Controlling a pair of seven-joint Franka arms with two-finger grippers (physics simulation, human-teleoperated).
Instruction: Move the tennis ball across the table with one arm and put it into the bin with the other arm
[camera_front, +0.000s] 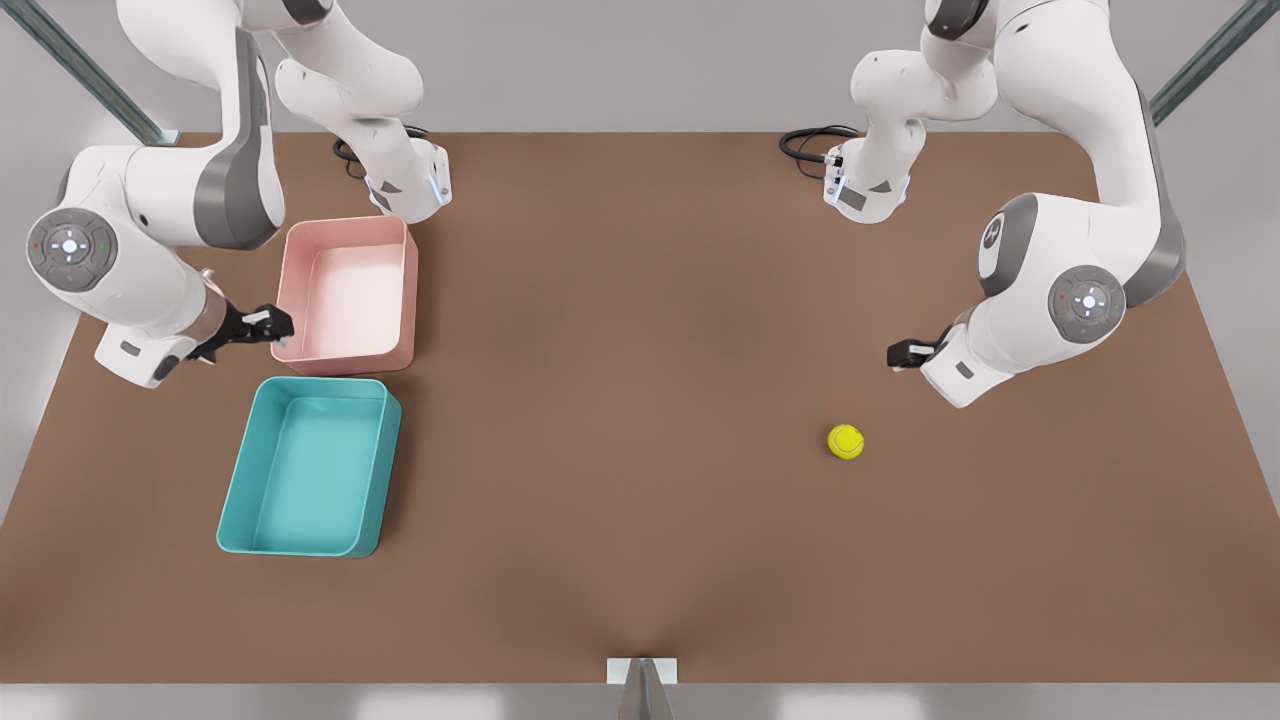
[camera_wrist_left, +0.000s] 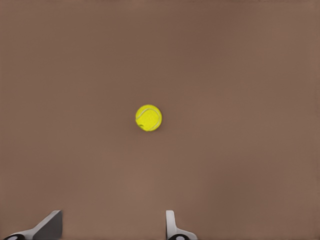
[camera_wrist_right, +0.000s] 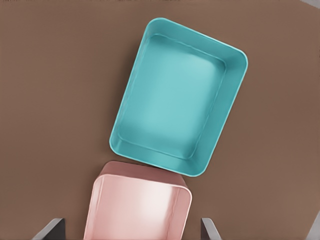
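- The tennis ball (camera_front: 845, 441) is lying on the brown surface (camera_front: 620, 420) in the right half of the front view, a little below centre height.
- The left tool (camera_front: 908, 353) is hanging just up and to the right of the ball in that frame, close to it but not touching; it is the tool on the arm at the front view's right.
- In the left wrist view the ball (camera_wrist_left: 148, 117) is sitting mid-frame on bare surface (camera_wrist_left: 240, 60), with the two fingertips (camera_wrist_left: 171, 222) standing well apart at the bottom edge and holding nothing.
- The right tool (camera_front: 262, 322) is at the front view's left, just beside the left wall of the pink tray (camera_front: 347, 292) and above the teal bin (camera_front: 305, 467), far across the surface from the ball.
- In the right wrist view its fingertips (camera_wrist_right: 50, 229) are showing at the bottom edge, spread wide and gripping nothing, with the pink tray (camera_wrist_right: 137, 207) between them and the teal bin (camera_wrist_right: 179, 95) beyond.
- That view is showing the two trays almost corner to side, both with nothing in them; the front view is giving the layout of both arms, trays and ball together.
- The ball's curved seam is showing in the left wrist view; no readable writing is showing on it.
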